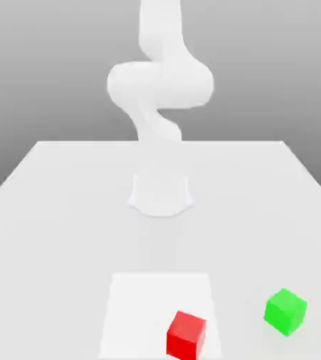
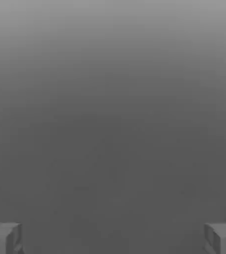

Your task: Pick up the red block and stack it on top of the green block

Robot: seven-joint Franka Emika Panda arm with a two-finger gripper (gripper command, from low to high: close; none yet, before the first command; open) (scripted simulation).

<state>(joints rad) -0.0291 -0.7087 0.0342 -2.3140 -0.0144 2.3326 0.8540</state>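
Evidently nothing has been picked up yet. Seen from the exterior view, the red block (image 1: 186, 335) is left on the white desk (image 1: 65, 211) near its front edge, well apart from the green block (image 1: 286, 311) at its right; grasping and stacking remain. Grey backdrop is seen behind. From the hand view, the pincer (image 2: 113, 238) is held wide apart, empty, against plain grey.

A big white table (image 1: 58, 211) is filling the lower part of the exterior view, and it is looking flat and smooth. A brighter white square (image 1: 139, 309) is lying on the table near the front edge. Behind the table, a grey wall (image 1: 43, 70) is going from lighter at the top to darker lower down.
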